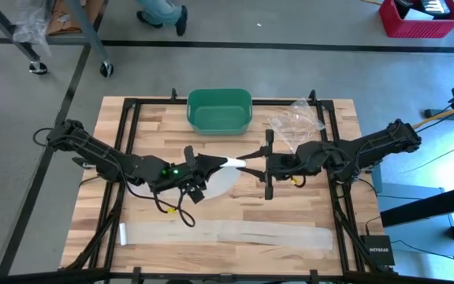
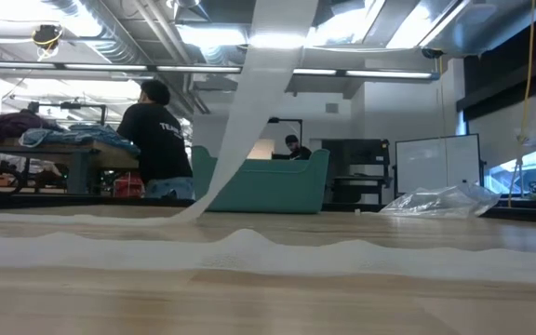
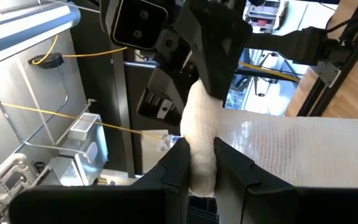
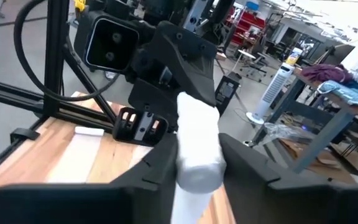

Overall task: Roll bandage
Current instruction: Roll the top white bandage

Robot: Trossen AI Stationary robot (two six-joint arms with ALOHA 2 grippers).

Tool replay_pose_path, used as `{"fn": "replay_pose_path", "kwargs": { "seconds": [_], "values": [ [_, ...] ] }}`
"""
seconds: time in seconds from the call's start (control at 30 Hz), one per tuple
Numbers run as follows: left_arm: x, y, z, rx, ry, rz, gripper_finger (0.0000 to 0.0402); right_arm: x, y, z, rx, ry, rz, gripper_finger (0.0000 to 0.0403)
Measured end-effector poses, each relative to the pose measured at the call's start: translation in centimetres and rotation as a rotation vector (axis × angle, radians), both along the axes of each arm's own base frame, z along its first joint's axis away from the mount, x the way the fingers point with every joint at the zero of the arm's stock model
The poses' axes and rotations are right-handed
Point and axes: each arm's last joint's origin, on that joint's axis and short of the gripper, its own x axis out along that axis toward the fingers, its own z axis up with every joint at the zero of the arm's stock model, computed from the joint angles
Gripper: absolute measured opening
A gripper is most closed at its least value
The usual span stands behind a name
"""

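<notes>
The bandage's rolled part (image 1: 233,163), a white cylinder, hangs in the air over the middle of the table, between my two grippers. My left gripper (image 1: 217,164) is shut on its left end and my right gripper (image 1: 252,165) is closing on its right end. From the roll a loose strip (image 2: 249,102) drops slantwise to the tabletop. A separate strip (image 1: 227,233) lies flat along the table's near edge. The low view shows neither gripper. My left gripper pinches the roll's left end (image 3: 199,124) between its two fingers (image 3: 178,165). It comes in level from the table's left, along the roll's axis. The roll is lifted clear and lies about level, with the unrolled sheet (image 3: 291,149) leaving its side. My right gripper has the roll's right end (image 4: 197,124) between its two fingers (image 4: 160,165). It comes in level from the table's right, facing the left gripper (image 4: 179,56). The roll stays clear of the table, bridged between both grippers.
A green bin (image 1: 220,110) stands at the table's far middle. A crumpled clear plastic bag (image 1: 294,122) lies to its right. A small black box (image 1: 378,251) sits off the near right corner. People (image 2: 156,140) are in the room behind the table.
</notes>
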Motion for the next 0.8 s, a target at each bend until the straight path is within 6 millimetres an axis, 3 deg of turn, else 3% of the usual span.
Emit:
{"fn": "replay_pose_path", "kwargs": {
  "seconds": [0.23, 0.53, 0.8],
  "values": [
    [0.0, 0.0, -0.1, 0.005, 0.007, 0.000, 0.0045, 0.0, 0.0, 0.1, -0.059, -0.008, -0.011, 0.0032],
    [-0.3, -0.6, 0.3, -0.033, -0.034, -0.004, 0.0050, 0.0, -0.1, 0.2, -0.068, -0.021, -0.036, 0.0051],
    [-0.8, -1.3, 0.6, -0.274, -0.149, -0.016, 0.0138, -0.1, -0.1, 0.3, -0.088, -0.020, -0.044, 0.0039]
  ]
}}
